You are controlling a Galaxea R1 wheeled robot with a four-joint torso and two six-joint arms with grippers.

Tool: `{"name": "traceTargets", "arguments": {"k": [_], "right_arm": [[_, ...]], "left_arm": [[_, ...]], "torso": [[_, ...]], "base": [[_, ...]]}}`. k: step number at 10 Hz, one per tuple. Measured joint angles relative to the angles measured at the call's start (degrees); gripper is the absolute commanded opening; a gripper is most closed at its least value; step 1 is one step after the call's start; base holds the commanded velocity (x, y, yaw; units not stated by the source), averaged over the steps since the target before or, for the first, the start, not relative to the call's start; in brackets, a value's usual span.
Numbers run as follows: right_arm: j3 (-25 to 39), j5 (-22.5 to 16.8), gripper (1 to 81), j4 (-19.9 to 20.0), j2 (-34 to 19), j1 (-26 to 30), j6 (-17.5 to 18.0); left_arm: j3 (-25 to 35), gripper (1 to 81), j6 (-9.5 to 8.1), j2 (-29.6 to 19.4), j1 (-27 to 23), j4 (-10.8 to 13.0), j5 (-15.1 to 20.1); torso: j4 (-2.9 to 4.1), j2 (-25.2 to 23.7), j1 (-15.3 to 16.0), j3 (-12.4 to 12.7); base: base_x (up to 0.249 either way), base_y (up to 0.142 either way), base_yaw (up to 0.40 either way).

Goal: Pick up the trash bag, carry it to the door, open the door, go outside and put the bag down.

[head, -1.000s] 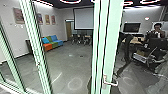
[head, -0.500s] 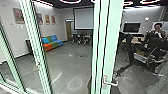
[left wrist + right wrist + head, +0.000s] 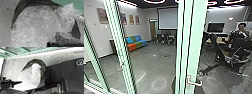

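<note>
Clear crinkled plastic fills the dark trash bag (image 3: 18, 11), whose rim curves around it in the left wrist view. The same kind of filling stands in the trash bag's dark opening (image 3: 43, 65) in the right wrist view, with a thin dark robot part (image 3: 16, 82) reaching over its side. How either gripper stands to the bag cannot be told. In the head view the door (image 3: 189, 45) is a pale green frame with glass beside it, and a metal handle (image 3: 194, 82) is low on that frame.
Behind the glass stand a blue, green and orange sofa (image 3: 136, 43), a projection screen (image 3: 167, 19) and several chairs. A person (image 3: 242, 31) is at the right near dark equipment. Green framing (image 3: 22, 53) runs along a pale floor strip in the right wrist view.
The head view holds still. Beyond the glass at the right, a dark slanted shape beside the person has swung further over, and the person's hands and head have shifted slightly.
</note>
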Motion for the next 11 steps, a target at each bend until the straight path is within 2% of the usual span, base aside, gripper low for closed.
{"name": "traceTargets", "arguments": {"k": [3,7,11], "right_arm": [[11.86,1.93,81.1,0.26,-11.23,1.60,0.20],[28.32,2.45,81.1,1.46,-24.93,6.17,0.24],[38.32,1.12,81.1,5.57,-31.98,16.74,0.27]], "left_arm": [[0.00,1.0,0.00,0.00,0.00,0.00,0.01],[0.00,1.0,0.00,0.09,-0.02,0.00,0.01],[0.00,1.0,0.00,0.33,-0.02,0.00,0.01]], "torso": [[0.00,0.00,0.00,0.00],[0.00,0.00,0.02,0.00],[0.00,0.02,0.02,0.00]], "base": [[0.000,0.000,0.000],[0.000,0.000,0.000],[0.000,0.000,0.000]]}}
